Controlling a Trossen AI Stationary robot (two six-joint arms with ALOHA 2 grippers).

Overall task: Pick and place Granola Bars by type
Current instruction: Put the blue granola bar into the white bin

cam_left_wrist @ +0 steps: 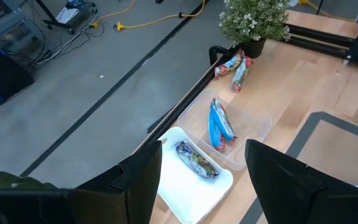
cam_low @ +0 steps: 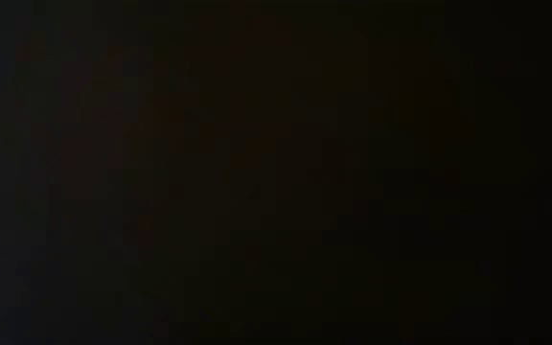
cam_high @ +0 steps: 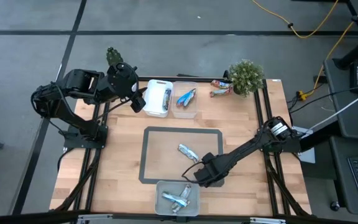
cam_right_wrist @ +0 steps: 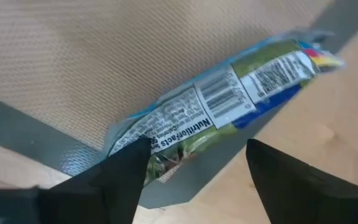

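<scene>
A silver-blue granola bar (cam_right_wrist: 229, 93) with a printed label sits between my right gripper's (cam_right_wrist: 197, 162) fingers, on the near edge of the grey-bordered mat (cam_high: 149, 155). My right gripper (cam_high: 193, 173) is open around it. Another silver bar (cam_high: 186, 151) lies flat on the mat. My left gripper (cam_left_wrist: 204, 180) is open and hovers over the white tray (cam_high: 158, 98), which holds one bar (cam_left_wrist: 196, 160). Blue bars (cam_left_wrist: 219, 124) lie in the clear tray (cam_high: 185, 99) beside it. Brown-red bars (cam_high: 220, 88) lie by the plant. The low view is black. My right gripper has one end of the bar between the two open fingers, which cross it at a slant. The bar reaches out beyond the fingertips over the mat's border, label side toward the camera. It is not clear of the mat.
A clear tray (cam_high: 178, 198) at the table's near edge holds several silver-blue bars. A potted plant (cam_high: 246, 76) stands at the far right corner. Black frame rails run along both table sides. Bare wood lies left and right of the mat.
</scene>
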